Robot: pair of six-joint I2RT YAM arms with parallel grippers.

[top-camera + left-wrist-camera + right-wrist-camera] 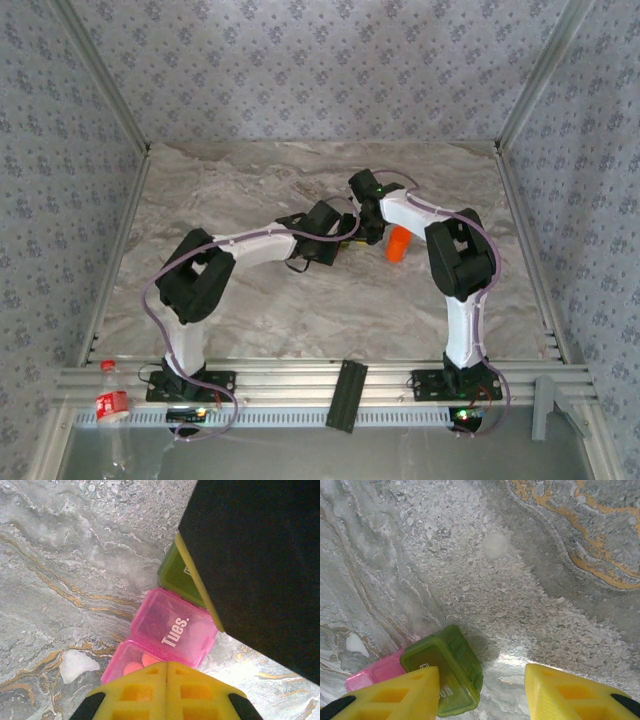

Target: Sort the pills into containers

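Marble table (220,190), patterned walls around. Left gripper (167,682) pinched tight, nothing seen between fingers, poised over open pink container (170,627); orange pills (134,667) inside. Green container (445,665) joined at pink's 1 o'clock, beside one right gripper (482,695) finger. Those jaws stand apart, part of the green container and marble between. Orange bottle (398,243) at grippers' 3 o'clock.

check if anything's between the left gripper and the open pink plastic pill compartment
Nothing visible does. The shut left gripper sits right at the near edge of the open pink plastic compartment. The right gripper stands off to the side by the olive-green compartment, not between them.
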